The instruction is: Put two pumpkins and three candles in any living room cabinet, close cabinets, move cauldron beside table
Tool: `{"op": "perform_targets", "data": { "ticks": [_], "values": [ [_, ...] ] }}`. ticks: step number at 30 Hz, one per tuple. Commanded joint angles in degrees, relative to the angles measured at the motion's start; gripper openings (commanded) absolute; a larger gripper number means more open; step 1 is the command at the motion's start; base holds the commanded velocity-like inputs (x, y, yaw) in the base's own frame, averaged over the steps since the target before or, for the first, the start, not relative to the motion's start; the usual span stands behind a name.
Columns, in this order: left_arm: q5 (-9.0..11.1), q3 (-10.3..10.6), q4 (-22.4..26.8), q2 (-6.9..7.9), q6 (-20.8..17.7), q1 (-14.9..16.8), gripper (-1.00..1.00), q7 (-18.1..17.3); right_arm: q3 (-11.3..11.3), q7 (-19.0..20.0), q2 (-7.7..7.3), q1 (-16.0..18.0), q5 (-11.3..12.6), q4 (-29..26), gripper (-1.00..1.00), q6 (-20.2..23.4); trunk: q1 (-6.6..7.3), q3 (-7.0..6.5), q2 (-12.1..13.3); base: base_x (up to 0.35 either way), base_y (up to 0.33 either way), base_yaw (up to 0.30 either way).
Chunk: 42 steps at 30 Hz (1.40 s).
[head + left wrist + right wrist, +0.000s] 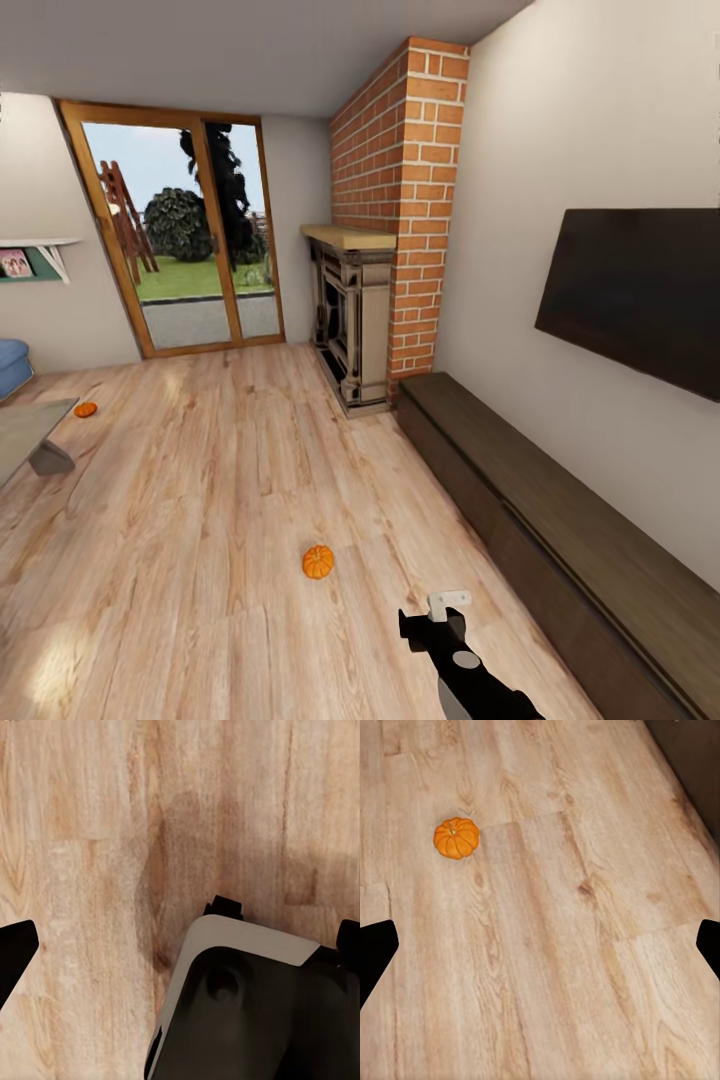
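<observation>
My right claw [540, 945] hangs wide open and empty over the floor [220, 480], one pumpkin [318, 562] ahead, cabinet [560, 530] alongside; left claw [180, 945] gapes too.

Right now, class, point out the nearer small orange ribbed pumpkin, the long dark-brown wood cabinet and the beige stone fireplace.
Pumpkin [318, 562], head view, ribbed side.
Cabinet [560, 520], head view, top.
Fireplace [350, 238], head view, mantel.

The head camera looks forward and down across the room's floor [230, 480]. Both wrist cameras face that floor from closer above; head and right wrist views share the nearer pumpkin [318, 562] [456, 838].
</observation>
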<state>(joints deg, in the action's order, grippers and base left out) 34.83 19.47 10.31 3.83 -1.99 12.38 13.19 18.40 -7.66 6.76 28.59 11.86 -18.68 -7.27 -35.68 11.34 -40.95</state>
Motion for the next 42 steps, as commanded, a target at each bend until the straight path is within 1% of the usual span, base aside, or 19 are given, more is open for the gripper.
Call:
{"op": "perform_targets", "data": {
  "ticks": [1, 11, 13, 16, 20, 25, 29, 33, 34, 35, 38, 39, 42],
  "values": [
    [0.40, 0.49, 0.15, 0.04, -0.21, 0.01, 1.00, 0.35, 0.49, -0.36, -0.02, 0.06, 0.58, 0.05, 1.00, -0.21, -0.01, 0.00, -0.06, 0.000, 0.000, 0.000],
    [0.47, 0.47, 0.15, 0.04, -0.16, 0.01, 1.00, 0.33, 0.30, -0.25, -0.11, 0.06, 0.62, 0.06, 1.00, -0.23, -0.01, -0.65, -0.06, 0.000, 0.000, 0.000],
    [0.57, 0.44, 0.21, -0.05, 0.44, 0.04, 1.00, 0.25, 0.26, -0.25, -0.12, 0.06, 0.62, 0.06, 1.00, -0.26, -0.01, -0.68, -0.06, 0.000, 0.000, 0.000],
    [0.36, 0.45, 0.25, -0.64, 1.38, 0.05, 1.00, 0.23, 0.29, -0.25, -0.09, 0.06, 0.62, 0.05, 1.00, -0.28, -0.01, -0.70, -0.06, 0.000, 0.000, 0.000],
    [0.41, 0.30, 0.23, -0.97, 1.77, 0.03, 1.00, 0.21, 0.32, -0.28, -0.04, 0.05, 0.62, 0.05, 1.00, -0.29, -0.01, -0.74, -0.06, 0.000, 0.000, 0.018],
    [0.60, -0.10, 0.24, -1.22, 1.69, 0.01, 1.00, 0.15, 0.46, -0.28, 0.07, 0.05, 0.62, 0.08, 1.00, -0.04, -0.01, -0.87, -0.06, 0.001, 0.070, 0.179],
    [0.72, -0.19, 0.19, -0.92, 1.40, 0.02, 1.00, -0.33, 0.48, -0.26, 0.09, 0.05, 0.62, 0.11, 1.00, 0.03, -0.01, -0.90, -0.06, 0.065, 0.220, 0.262],
    [0.79, -0.20, 0.15, -0.57, 1.49, 0.02, 1.00, -4.36, 0.54, -0.25, 0.09, 0.06, 0.62, 0.13, 1.00, 0.05, -0.01, -0.90, -0.06, 0.168, 0.244, 0.282],
    [0.80, -0.20, 0.11, -0.33, 1.61, 0.02, 1.00, -5.55, 0.55, -0.25, 0.09, 0.06, 0.62, 0.13, 1.00, 0.05, -0.01, -0.91, -0.06, 0.198, 0.239, 0.286],
    [0.82, -0.18, -0.02, 0.50, 1.87, 0.02, 1.00, -7.46, 0.56, -0.25, 0.12, 0.05, 0.62, 0.13, 1.00, 0.06, -0.01, -0.91, -0.06, 0.230, 0.208, 0.287],
    [0.80, -0.14, -0.15, 1.55, 2.65, 0.01, 1.00, -9.14, 0.57, -0.29, 0.13, 0.05, 0.62, 0.14, 1.00, 0.06, -0.01, -0.91, -0.06, 0.261, 0.170, 0.288],
    [0.73, -0.10, -0.20, 1.96, 3.63, 0.01, 1.00, -9.77, 0.57, -0.28, 0.15, 0.06, 0.62, 0.14, 1.00, 0.06, -0.01, -0.91, -0.06, 0.290, 0.134, 0.289],
    [0.59, -0.07, -0.36, 2.38, 5.45, 0.01, 1.00, -10.44, 0.56, -0.20, 0.15, 0.04, 0.62, 0.14, 1.00, 0.01, -0.01, -0.89, -0.06, 0.308, 0.089, 0.236]
  ]
}}
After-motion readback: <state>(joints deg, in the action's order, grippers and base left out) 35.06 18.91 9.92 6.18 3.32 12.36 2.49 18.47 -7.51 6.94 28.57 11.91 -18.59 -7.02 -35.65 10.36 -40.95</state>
